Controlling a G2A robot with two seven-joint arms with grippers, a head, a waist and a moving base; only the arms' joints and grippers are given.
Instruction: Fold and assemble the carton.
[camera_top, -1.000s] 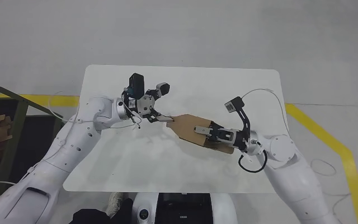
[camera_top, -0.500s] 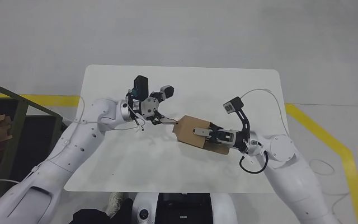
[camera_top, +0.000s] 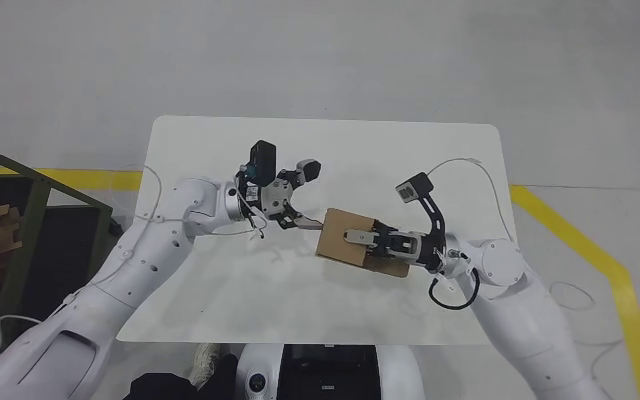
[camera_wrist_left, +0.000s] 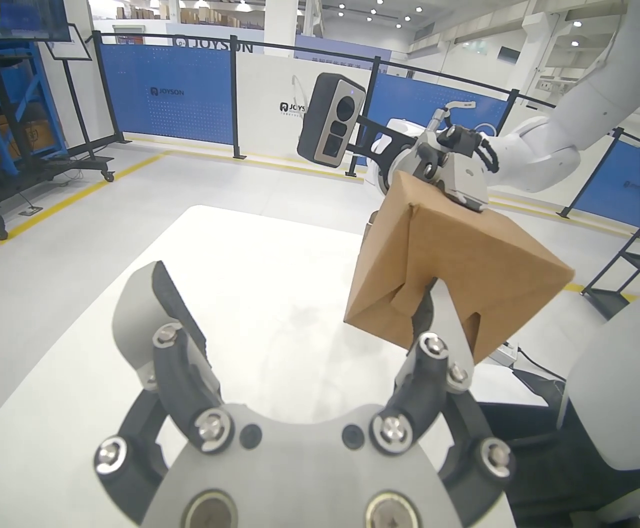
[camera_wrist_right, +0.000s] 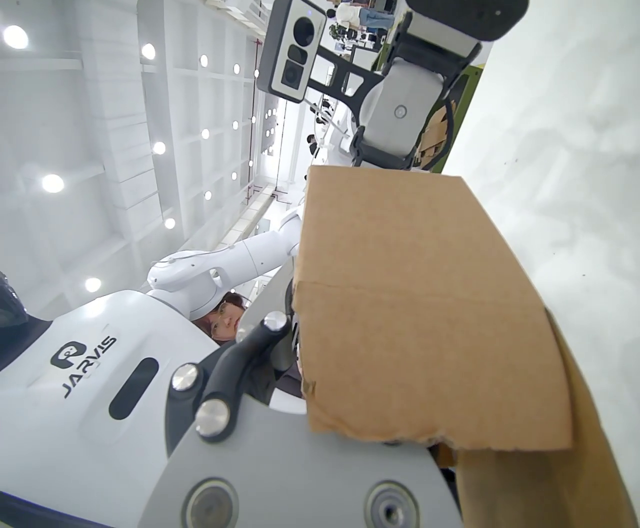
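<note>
While the right gripper (camera_top: 358, 237) keeps it clamped, the carton (camera_top: 340, 240) sits near the middle of the white table (camera_top: 200, 150), slightly toward 3 o'clock in the top view.

Item 1, carton: brown cardboard, box-shaped, with its long axis running from 9 to 3 o'clock. The 9 o'clock end is folded in, its flaps meeting along creases. The 3 o'clock end carries a loose flap with a ragged edge, seen close in the right wrist view. From the left wrist view the box stands tilted, one corner lowest. Whether that corner touches the table cannot be told.

Item 2, right gripper: at the carton's 3 o'clock end, closed on the cardboard, with one finger lying flat along the upper face.

Item 3, left gripper (camera_wrist_left: 300, 285): at 9 to 10 o'clock of the carton, jaws spread wide. One finger (camera_wrist_left: 450, 325) presses its tip against the folded end, at the seam between two flaps. The other finger (camera_wrist_left: 150, 310) stands apart from the carton, toward 12 o'clock, with bare table beneath it.

Item 4, surroundings: grey floor around the table, and a yellow floor line (camera_top: 570, 233) running off beyond the 3 o'clock edge.
</note>
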